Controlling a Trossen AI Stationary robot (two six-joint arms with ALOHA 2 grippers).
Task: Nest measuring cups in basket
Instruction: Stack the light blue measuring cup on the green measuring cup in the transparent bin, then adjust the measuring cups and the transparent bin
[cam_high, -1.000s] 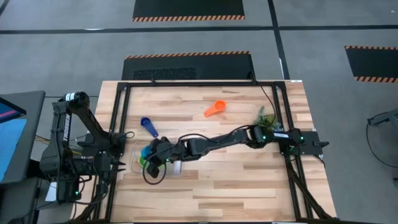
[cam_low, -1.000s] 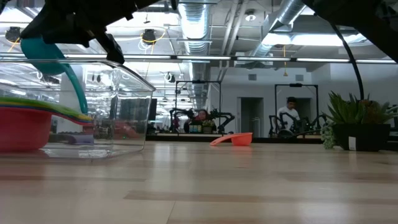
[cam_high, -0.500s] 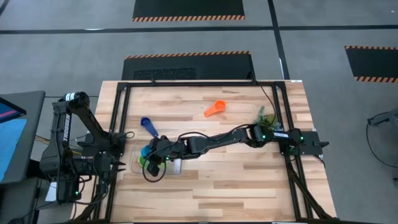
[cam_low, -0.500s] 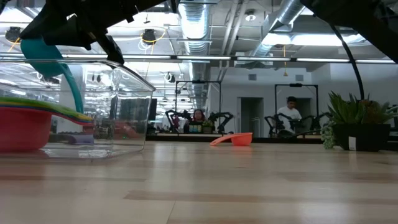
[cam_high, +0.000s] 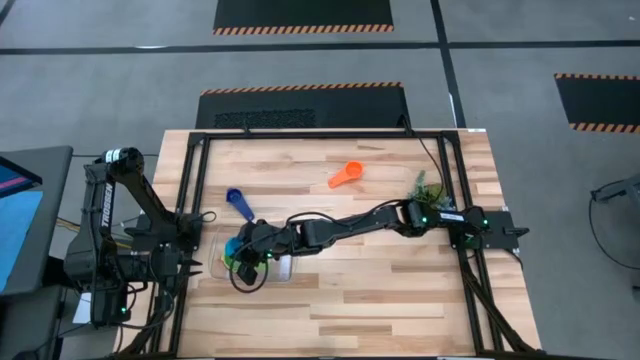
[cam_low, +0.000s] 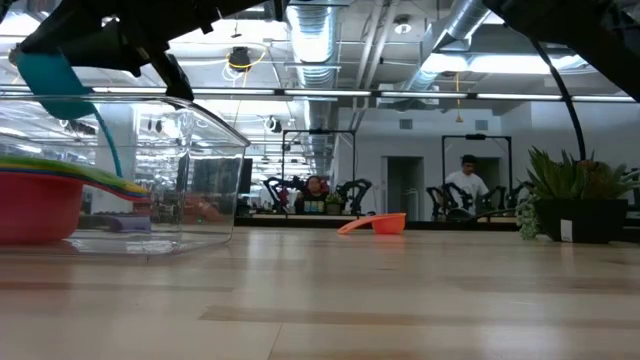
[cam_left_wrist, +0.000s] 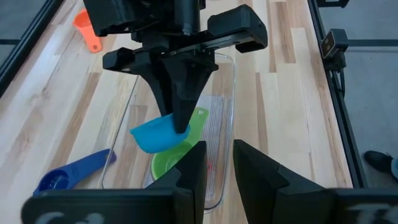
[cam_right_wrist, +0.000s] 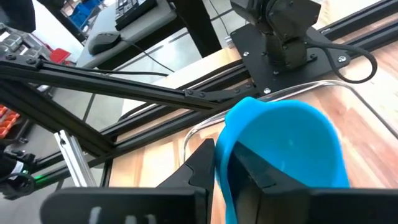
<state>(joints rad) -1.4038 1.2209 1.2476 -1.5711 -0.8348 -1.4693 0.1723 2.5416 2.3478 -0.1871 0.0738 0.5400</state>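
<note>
My right gripper (cam_high: 246, 252) reaches across the table and is shut on a light-blue measuring cup (cam_left_wrist: 155, 135), which hangs just above the basket (cam_left_wrist: 231, 112). The basket is a clear tray near the table's left edge. Nested cups sit in it, with a green cup (cam_left_wrist: 174, 163) on top and a red one (cam_low: 35, 205) at the bottom. A dark-blue cup (cam_high: 238, 203) lies on the table beyond the basket. An orange cup (cam_high: 346, 175) lies farther toward the far edge. My left gripper (cam_left_wrist: 219, 168) waits open at the table's left edge, pointing at the basket. My right gripper pinches the light-blue cup between its two fingers at the cup's edge (cam_left_wrist: 178, 127), coming mostly from the side and pointing partly down. The fingers (cam_right_wrist: 205, 165) hide the exact spot, so I cannot tell whether it is the handle or the rim. The cup is tilted and lifted clear above the green cup.
A small leafy plant (cam_high: 430, 188) stands by the table's right edge near the right arm's base. Black frame rails (cam_high: 195, 180) run along the table's edges. Bare wood spreads over the near half of the table (cam_high: 380, 300). People show in the room beyond (cam_low: 463, 185).
My right gripper has kept the light-blue cup over the basket, staying shut on it. The nested cups and the loose cups on the table have not moved.
</note>
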